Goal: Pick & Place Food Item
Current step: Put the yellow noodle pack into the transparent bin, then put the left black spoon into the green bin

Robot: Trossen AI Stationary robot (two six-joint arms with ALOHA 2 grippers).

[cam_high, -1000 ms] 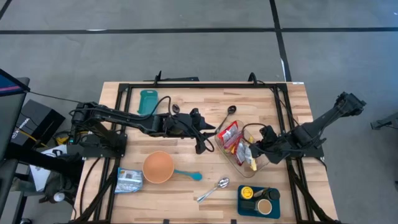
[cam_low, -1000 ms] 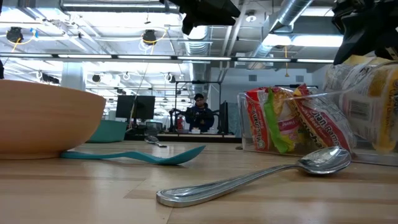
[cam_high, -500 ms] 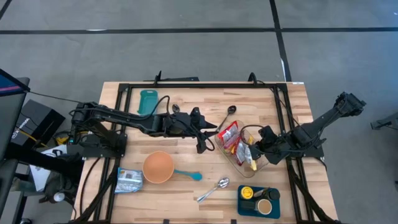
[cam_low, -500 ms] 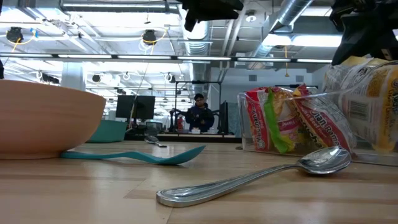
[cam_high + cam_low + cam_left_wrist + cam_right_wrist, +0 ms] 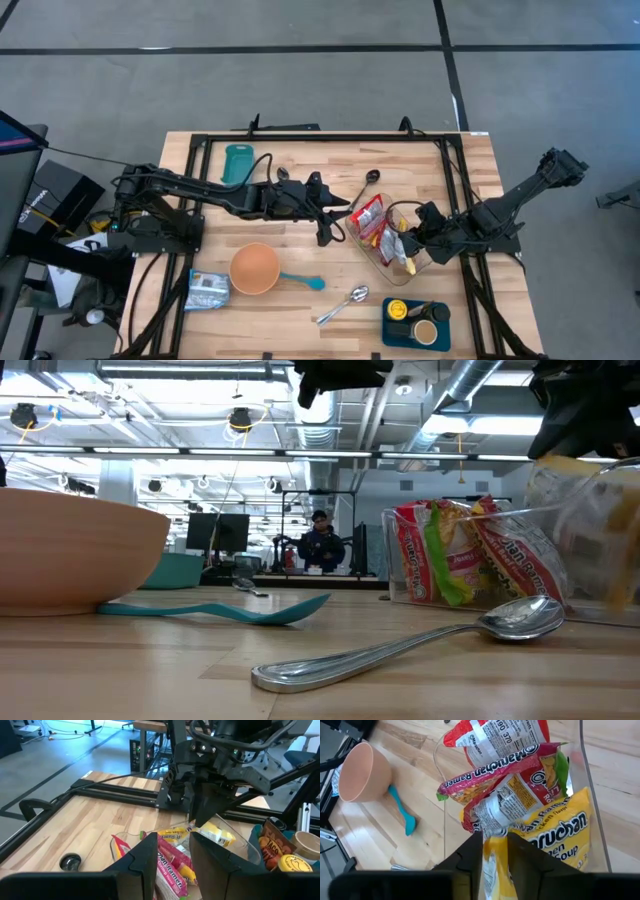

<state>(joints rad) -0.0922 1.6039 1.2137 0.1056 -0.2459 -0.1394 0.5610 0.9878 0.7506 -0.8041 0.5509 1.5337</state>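
A clear plastic container (image 5: 372, 262) stands right of the table's middle, with red ramen packets (image 5: 368, 215) leaning in its far end. A yellow ramen packet (image 5: 555, 832) lies in its near end and shows blurred in the low view (image 5: 590, 530). My right gripper (image 5: 495, 855) hangs open just over that packet, slanting down from the table's right (image 5: 408, 243). The packet's edge shows between its fingers. My left gripper (image 5: 325, 232) waits in the air left of the container, open, with nothing between its fingers (image 5: 174, 857). My right gripper stands over the yellow packet's edge (image 5: 492, 851), coming from above and the right. Its own fingers hide that spot, so I cannot tell whether they touch the packet. The packet rests in the container.
A peach bowl (image 5: 254, 268) and teal spoon (image 5: 300, 281) sit near the left. A metal spoon (image 5: 343, 305) lies at the front, and a blue tray with cups (image 5: 417, 322) at the front right. A black spoon (image 5: 365, 185) lies behind the container. Black frame rails edge the table.
My right gripper has opened and let go of the yellow packet without shifting its place. The packet is still in the container and looks blurred in the low view.
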